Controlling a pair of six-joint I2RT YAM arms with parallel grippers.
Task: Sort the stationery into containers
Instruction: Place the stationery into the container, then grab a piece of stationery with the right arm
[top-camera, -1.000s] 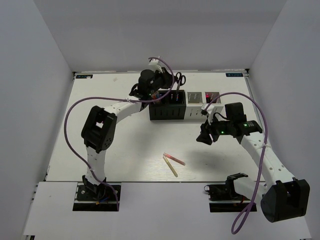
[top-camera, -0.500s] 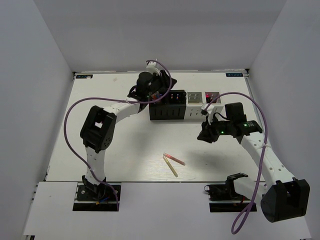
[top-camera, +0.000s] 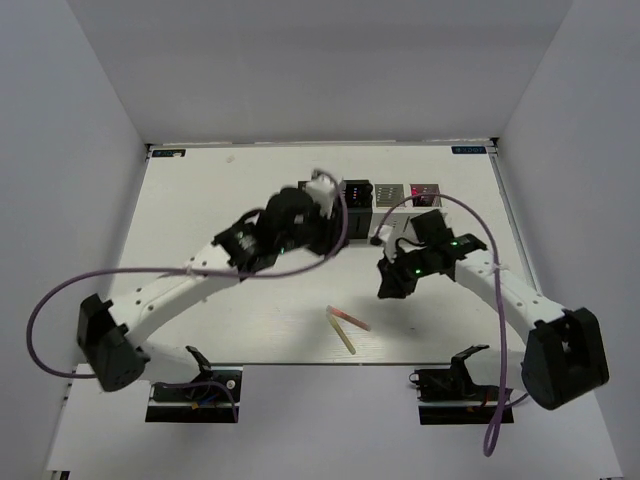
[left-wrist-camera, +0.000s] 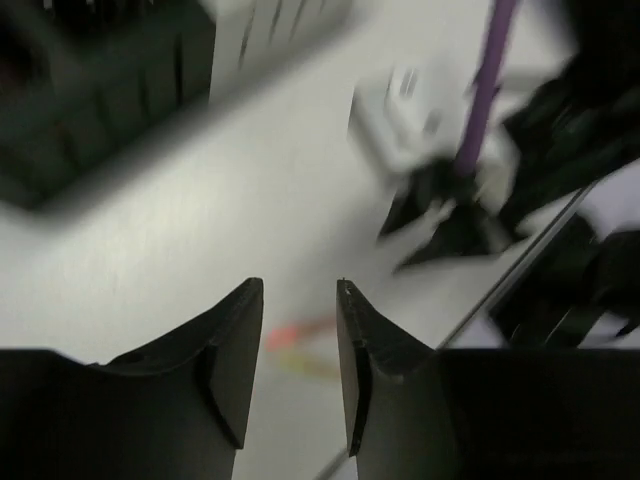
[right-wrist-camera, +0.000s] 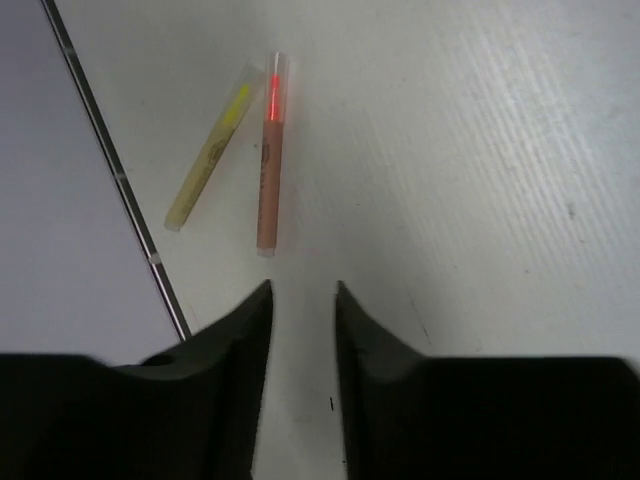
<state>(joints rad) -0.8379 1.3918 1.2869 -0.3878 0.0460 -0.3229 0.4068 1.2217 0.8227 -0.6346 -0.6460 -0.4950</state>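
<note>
Two thin sticks lie near the table's front edge: a pink stick (top-camera: 349, 318) (right-wrist-camera: 268, 165) and a tan-yellow stick (top-camera: 343, 336) (right-wrist-camera: 208, 168). The row of containers (top-camera: 388, 196) stands at the back, its left end hidden behind my left arm. My left gripper (top-camera: 325, 240) (left-wrist-camera: 300, 285) hovers in front of the bins, open and holding nothing. Its view is blurred, with the sticks (left-wrist-camera: 295, 337) faint beyond the fingertips. My right gripper (top-camera: 388, 282) (right-wrist-camera: 303, 287) hangs just right of the sticks, jaws open by a narrow gap, nothing between them.
The table's front edge (right-wrist-camera: 110, 170) runs close beside the tan-yellow stick. My right arm (left-wrist-camera: 470, 190) shows blurred in the left wrist view, close to the left gripper. White walls enclose the table on three sides.
My left arm has swung away from the bins toward the table's middle. My right gripper has moved forward and left toward the sticks, and its jaws have narrowed.
</note>
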